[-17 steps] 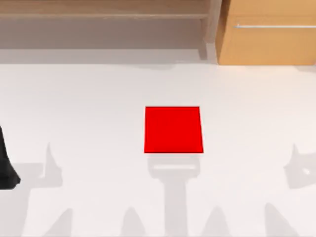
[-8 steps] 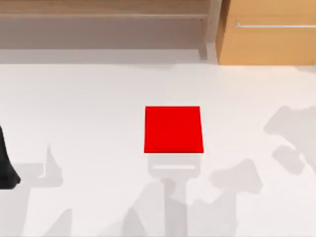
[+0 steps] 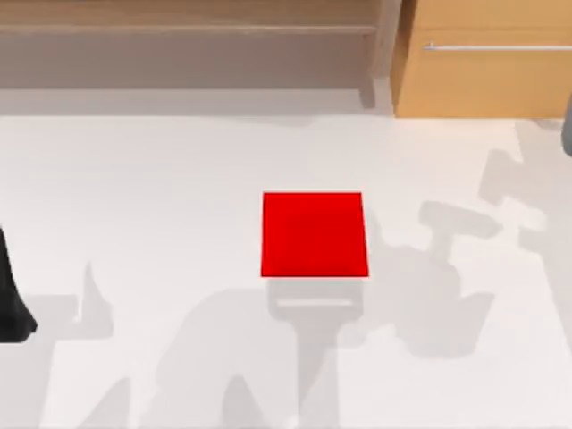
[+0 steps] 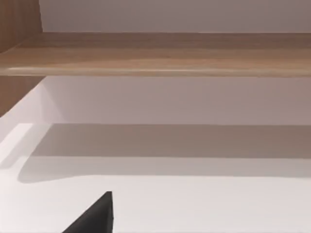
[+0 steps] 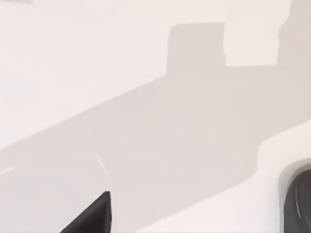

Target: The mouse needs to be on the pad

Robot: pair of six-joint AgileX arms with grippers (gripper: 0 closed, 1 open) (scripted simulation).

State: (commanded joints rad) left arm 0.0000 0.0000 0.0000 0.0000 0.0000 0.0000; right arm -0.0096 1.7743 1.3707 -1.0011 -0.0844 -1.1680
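Observation:
The pad [image 3: 313, 234] is a flat red square lying bare in the middle of the white table. In the right wrist view, a dark rounded shape [image 5: 298, 204] sits on the table at the picture's edge. It looks like the mouse, cut off by the frame. A black tip of my right gripper [image 5: 91, 216] hangs above the table some way from that shape. A grey piece of my right arm [image 3: 567, 130] shows at the table's far right edge. My left arm [image 3: 11, 299] is parked at the far left, with its gripper [image 4: 95, 217] over bare table.
A wooden shelf [image 3: 188, 27] and a wooden cabinet [image 3: 483, 63] line the back of the table [image 3: 161, 197]. Large arm shadows lie across the table's right half and front.
The right arm's shadows have swept up and across the right side of the table. A grey part of that arm has appeared at the right edge. The pad and left arm have not moved.

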